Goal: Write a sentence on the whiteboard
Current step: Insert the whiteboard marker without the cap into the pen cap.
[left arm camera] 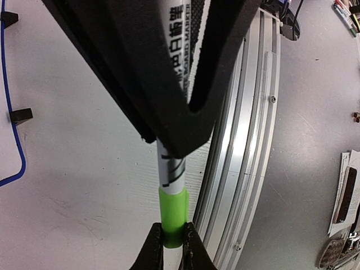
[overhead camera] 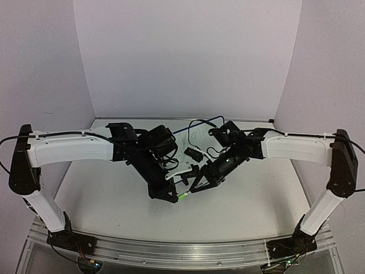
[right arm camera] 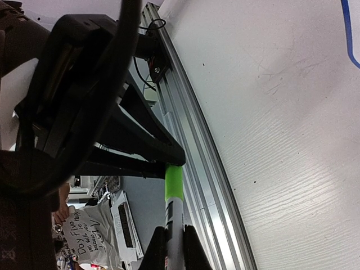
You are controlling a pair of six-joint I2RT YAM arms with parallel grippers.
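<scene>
The whiteboard [overhead camera: 197, 130], with its thin blue frame, stands behind the two wrists and is mostly hidden by them. Faint strokes of the sentence [overhead camera: 197, 136] show on it, too small to read. The board's blue frame [left arm camera: 12, 107] and a black foot [left arm camera: 21, 116] show at the left wrist view's left edge, and a frame corner [right arm camera: 349, 39] at the right wrist view's top right. A white marker [right arm camera: 174, 222] with a green cap [left arm camera: 172, 216] hangs above the table between the grippers. My left gripper [left arm camera: 173, 247] is shut on the cap. My right gripper [right arm camera: 174, 247] is shut on the barrel.
An aluminium rail [left arm camera: 247, 140] runs along the table's near edge, just beside the marker. Beyond it, on the floor, lie papers and small items [right arm camera: 93, 236]. Black cables [overhead camera: 199, 123] loop over both wrists. White walls enclose the table on three sides.
</scene>
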